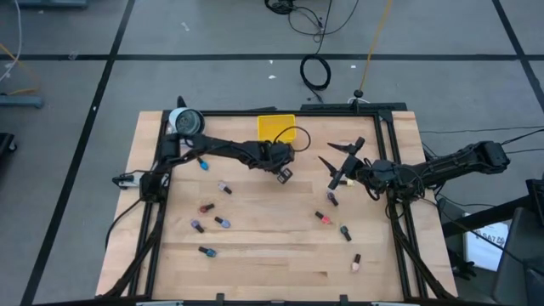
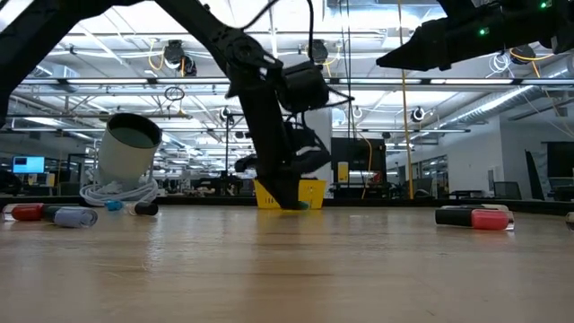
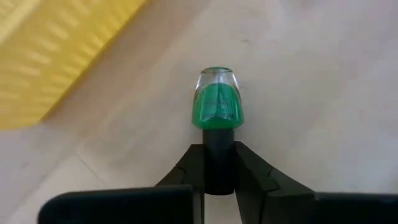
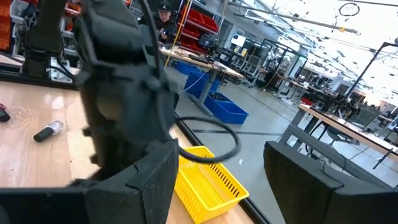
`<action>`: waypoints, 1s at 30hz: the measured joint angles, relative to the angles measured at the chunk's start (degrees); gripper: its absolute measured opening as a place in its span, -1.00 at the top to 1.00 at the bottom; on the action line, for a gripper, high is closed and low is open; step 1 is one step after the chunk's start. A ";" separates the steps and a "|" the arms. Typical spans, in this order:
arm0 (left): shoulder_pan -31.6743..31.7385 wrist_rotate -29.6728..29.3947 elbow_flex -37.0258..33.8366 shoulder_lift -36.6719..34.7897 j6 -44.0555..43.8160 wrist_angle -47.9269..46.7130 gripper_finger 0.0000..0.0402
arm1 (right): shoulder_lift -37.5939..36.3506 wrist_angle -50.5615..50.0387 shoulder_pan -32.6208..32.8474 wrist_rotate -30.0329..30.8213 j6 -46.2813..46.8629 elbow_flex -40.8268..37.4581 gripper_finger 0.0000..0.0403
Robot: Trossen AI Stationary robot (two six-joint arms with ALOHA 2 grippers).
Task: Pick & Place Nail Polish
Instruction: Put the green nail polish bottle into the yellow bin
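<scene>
1. The wooden table (image 1: 280, 255) carries both dark arms, the left arm reaching in toward the middle, the right arm held above the right side.
2. The yellow tray (image 1: 274, 127) sits at the far middle edge of the table; a grey-white tape roll (image 1: 186, 121) stands at the far left corner.
3. The left gripper (image 3: 219, 180) is down at the table just beside the near edge of the tray, its jaws clamped on the dark cap of a green nail polish bottle (image 3: 217, 106), whose body points away from the fingers.
4. The right gripper (image 1: 340, 166) hangs in the air right of centre, jaws spread wide and holding nothing.
5. Other nail polish bottles (image 1: 223, 187) lie scattered flat over the table, some left of centre, some toward the right and near side.
</scene>
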 joint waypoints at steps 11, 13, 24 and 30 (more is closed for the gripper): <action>-1.19 -11.60 0.12 -9.81 6.94 1.16 0.81 | 0.02 0.06 0.00 0.01 0.01 0.00 -0.11; 0.52 -13.09 0.15 -10.73 8.21 1.56 0.81 | 0.00 0.04 0.00 0.01 0.01 0.00 -0.11; 11.69 -1.30 0.13 -8.07 9.64 4.14 0.81 | 0.00 -0.28 0.00 0.01 0.01 0.00 -0.11; 13.47 -0.16 0.13 -5.86 8.98 3.94 0.75 | 0.00 -0.44 0.00 0.01 0.01 -0.02 -0.11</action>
